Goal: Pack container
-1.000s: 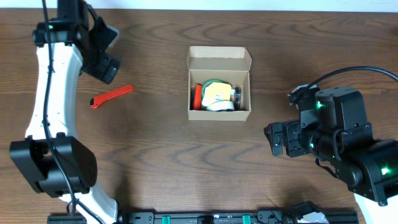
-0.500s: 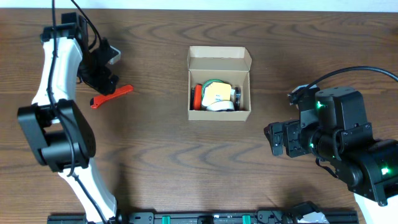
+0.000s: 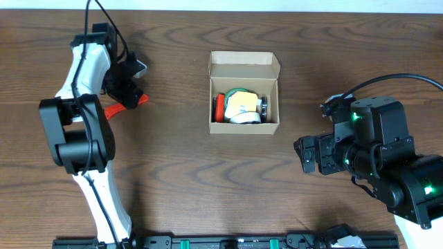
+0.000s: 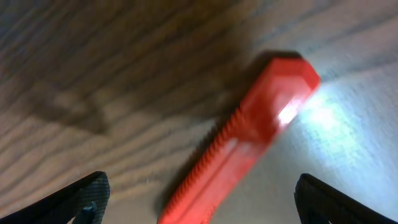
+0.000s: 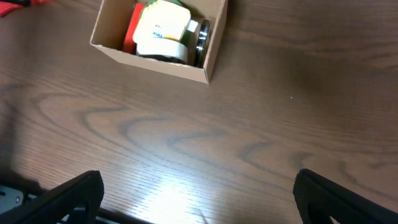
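Observation:
The container is a small tan cardboard box with its lid flap open at the back. It holds several items, among them a red one, a yellow one and a white roll. It also shows in the right wrist view. A red utility knife lies on the table left of the box, partly under my left gripper. In the left wrist view the knife lies between the spread fingers of my left gripper, which is open just above it. My right gripper is open and empty, right of and nearer than the box.
The table is dark brown wood. The left arm's white links run along the left side. The right arm's black body fills the right front. A black rail lines the front edge.
My left gripper has moved right and down toward the red knife and now sits over its right end. The right arm and the box have not moved.

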`<act>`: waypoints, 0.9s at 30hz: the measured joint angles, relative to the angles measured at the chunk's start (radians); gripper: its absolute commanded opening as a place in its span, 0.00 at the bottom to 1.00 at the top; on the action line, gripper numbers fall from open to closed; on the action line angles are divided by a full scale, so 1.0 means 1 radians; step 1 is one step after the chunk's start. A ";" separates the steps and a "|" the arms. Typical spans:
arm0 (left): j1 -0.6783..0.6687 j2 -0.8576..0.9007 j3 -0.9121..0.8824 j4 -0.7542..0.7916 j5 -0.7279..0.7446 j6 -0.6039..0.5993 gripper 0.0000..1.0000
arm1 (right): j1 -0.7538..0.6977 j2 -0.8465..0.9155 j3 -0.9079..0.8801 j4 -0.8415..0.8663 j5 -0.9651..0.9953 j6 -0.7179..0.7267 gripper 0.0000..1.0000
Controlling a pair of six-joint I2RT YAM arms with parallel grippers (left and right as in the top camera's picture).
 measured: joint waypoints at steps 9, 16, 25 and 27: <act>-0.005 0.047 0.000 0.039 -0.011 -0.048 0.95 | 0.000 0.000 0.000 0.000 0.000 0.000 0.99; -0.005 0.047 0.000 0.037 -0.011 -0.113 0.96 | 0.000 0.000 0.000 0.000 0.000 0.000 0.99; -0.045 0.035 -0.018 0.114 -0.053 -0.150 1.00 | 0.000 0.000 0.000 0.000 0.000 0.000 0.99; -0.064 0.022 -0.038 0.149 -0.079 -0.151 0.94 | 0.000 0.000 0.000 0.000 0.000 0.000 0.99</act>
